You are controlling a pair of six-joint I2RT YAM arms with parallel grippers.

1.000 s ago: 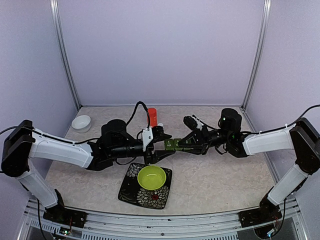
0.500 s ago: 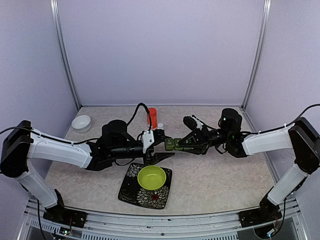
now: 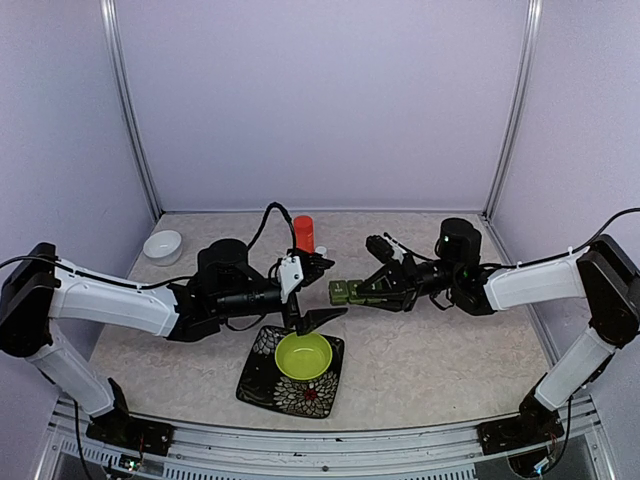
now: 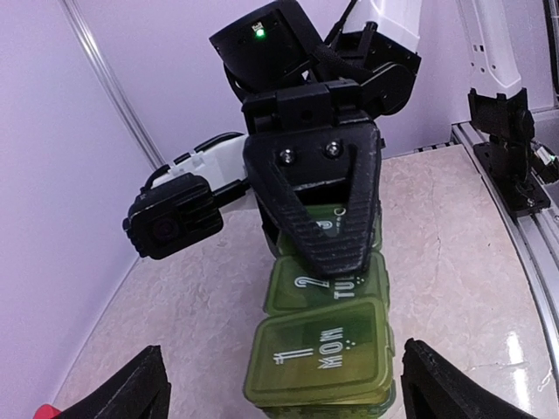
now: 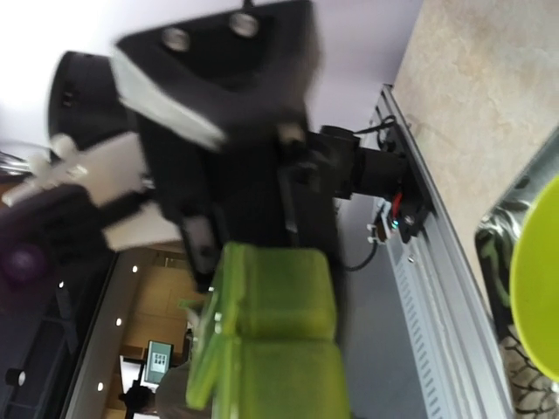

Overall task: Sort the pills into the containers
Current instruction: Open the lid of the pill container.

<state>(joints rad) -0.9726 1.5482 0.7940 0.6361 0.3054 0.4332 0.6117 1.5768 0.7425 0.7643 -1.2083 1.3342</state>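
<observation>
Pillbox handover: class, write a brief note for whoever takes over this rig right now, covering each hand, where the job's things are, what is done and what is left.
Left hand: open, its fingers either side of the pillbox's free end, not gripping.
Right hand: shut on the dark green pillbox, held above the table between the arms.
Things: the lid at the pillbox's free end is partly open. The orange bottle stands upright at the back. The lime bowl sits on the patterned plate.
Done: pillbox picked up. No pills in view.
Left: open the compartments and sort the pills in.
</observation>
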